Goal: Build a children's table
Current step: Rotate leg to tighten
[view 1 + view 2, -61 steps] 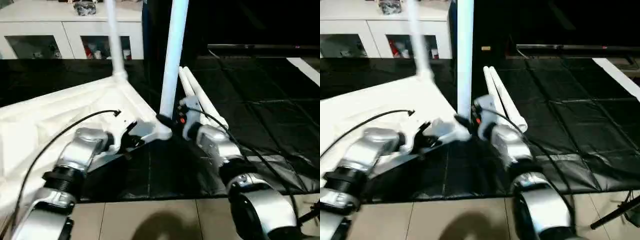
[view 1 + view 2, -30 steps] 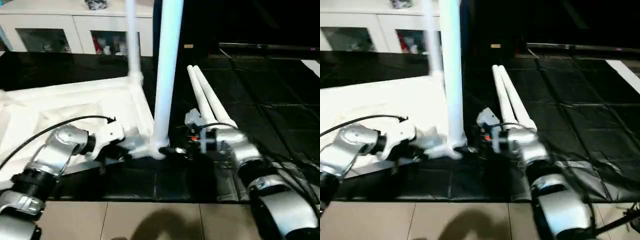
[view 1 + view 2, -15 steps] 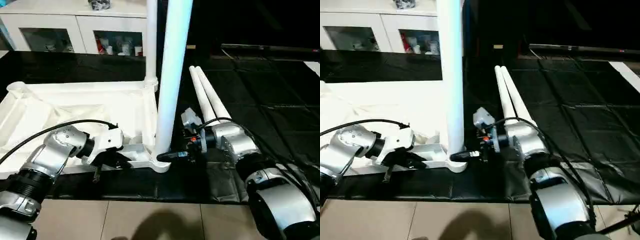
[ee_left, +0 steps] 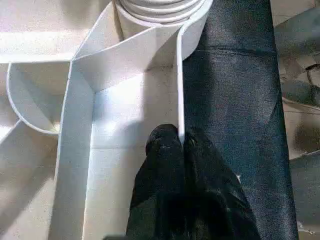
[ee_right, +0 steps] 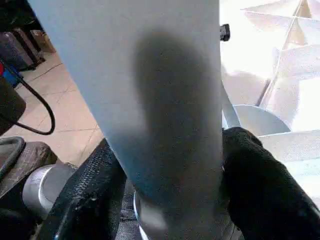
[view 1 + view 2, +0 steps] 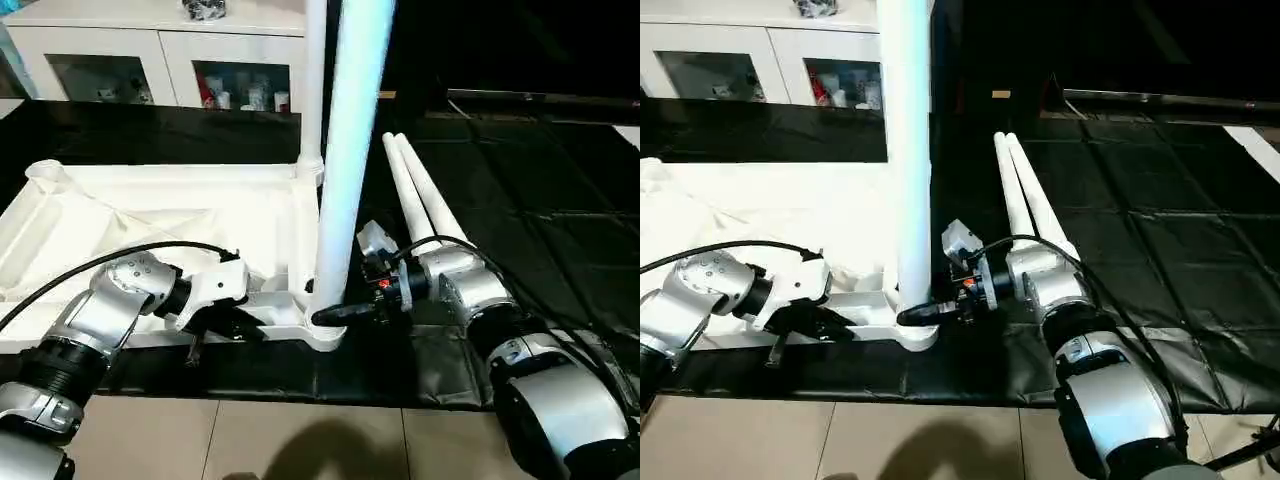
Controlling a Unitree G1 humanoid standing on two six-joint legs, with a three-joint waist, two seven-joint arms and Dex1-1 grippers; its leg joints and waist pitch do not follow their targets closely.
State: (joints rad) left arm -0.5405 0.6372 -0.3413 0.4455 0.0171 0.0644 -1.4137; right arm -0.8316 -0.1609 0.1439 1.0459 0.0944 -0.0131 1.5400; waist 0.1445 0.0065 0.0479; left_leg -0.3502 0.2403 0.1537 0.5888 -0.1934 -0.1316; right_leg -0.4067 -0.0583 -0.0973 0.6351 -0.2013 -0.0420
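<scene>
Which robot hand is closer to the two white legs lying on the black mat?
The right. The right gripper is around the base of the standing leg, just beside the two lying legs. The left gripper pinches the tabletop's rim, farther away.

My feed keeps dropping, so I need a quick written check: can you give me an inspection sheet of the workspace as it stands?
Surface: black mat over a tiled floor.
Job's things: white table top lies underside up; near leg and far leg stand in corner sockets; two spare legs lie side by side on the mat.
Clutter: nothing seen.
Grippers: left pincer shut on the table top's thin edge wall; right pincer has a finger on each side of the near leg's base.
Cables: black cables run along both forearms.
Surroundings: white glass-door cabinet behind, small items inside.
</scene>
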